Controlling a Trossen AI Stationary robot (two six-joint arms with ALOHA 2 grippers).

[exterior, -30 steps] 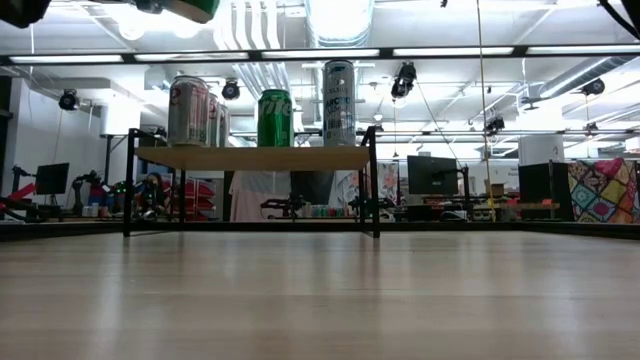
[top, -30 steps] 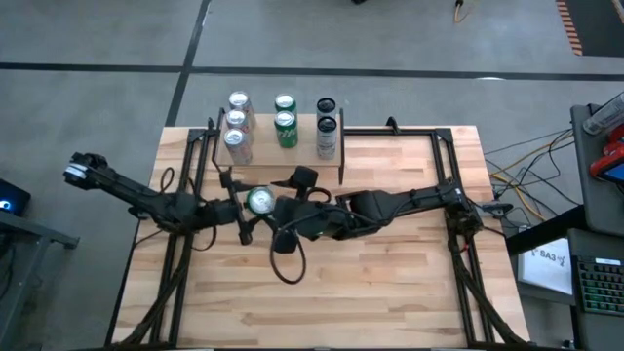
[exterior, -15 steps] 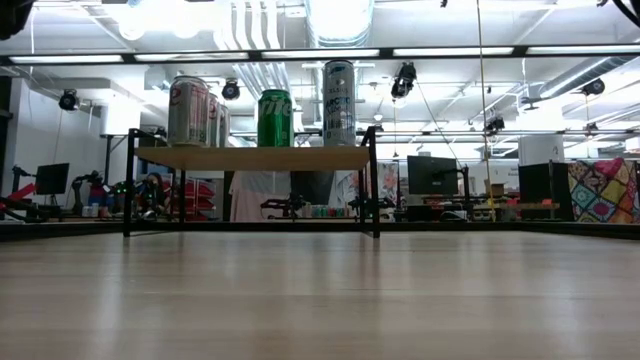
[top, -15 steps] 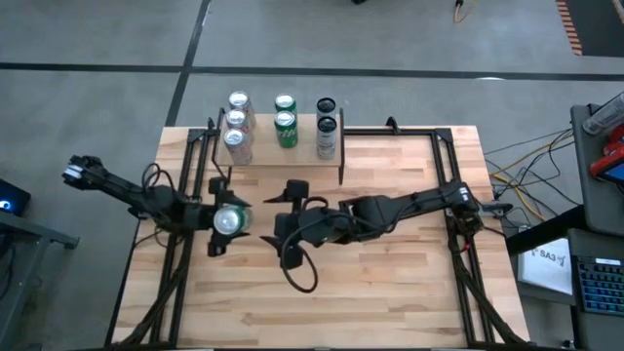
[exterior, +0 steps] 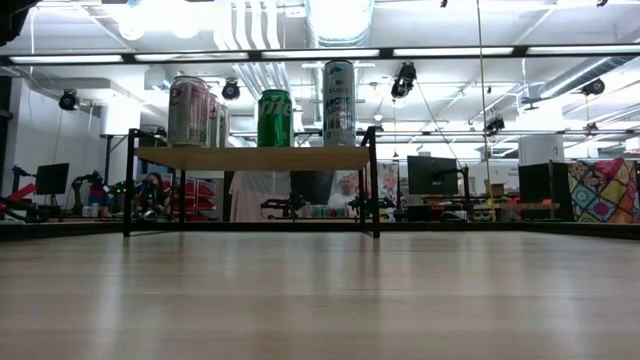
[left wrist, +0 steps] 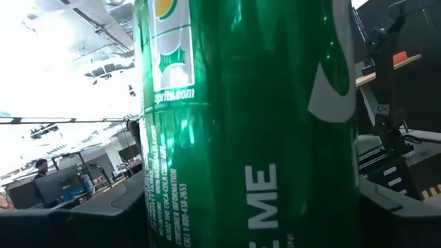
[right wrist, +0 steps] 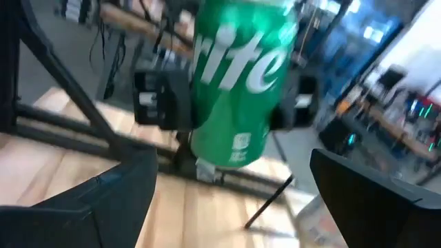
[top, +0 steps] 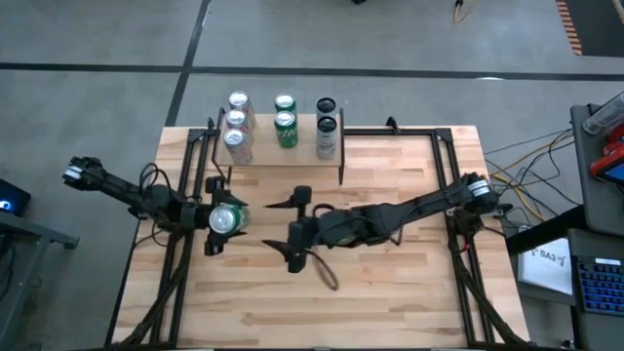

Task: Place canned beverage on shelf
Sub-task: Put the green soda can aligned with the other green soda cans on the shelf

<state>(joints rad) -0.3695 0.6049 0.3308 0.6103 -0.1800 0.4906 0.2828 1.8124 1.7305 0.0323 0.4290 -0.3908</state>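
A green canned beverage (top: 227, 220) hangs above the table's left part, with my left gripper (top: 221, 216) shut on it. It fills the left wrist view (left wrist: 248, 124) and shows ahead in the right wrist view (right wrist: 241, 89). My right gripper (top: 292, 230) stands open to the can's right, pointing level at it, apart from it. The shelf (top: 292, 156), a light-wood plank on black legs, stands at the table's far edge and carries several upright cans (exterior: 272, 118). My left gripper pinches the can's side wall (right wrist: 196, 103) about mid-height between its two fingers (right wrist: 155, 96), one on each side. The fingers come level from the table's left. The can is lifted clear of the table, roughly upright with a slight tilt, its top up.
On the shelf stand silver cans (top: 237, 122) at its left, green ones (top: 285, 122) in the middle and tall ones (top: 327, 127) toward its right. Black frame rails (top: 190, 185) run along the table's left and right sides. A cable loop (top: 327, 273) hangs below the right arm.
My left gripper has drawn back toward the table's left edge with the green can and has turned, away from my right gripper. The can stays clear of the table. My right gripper has stayed open, sunk a little and tipped level.
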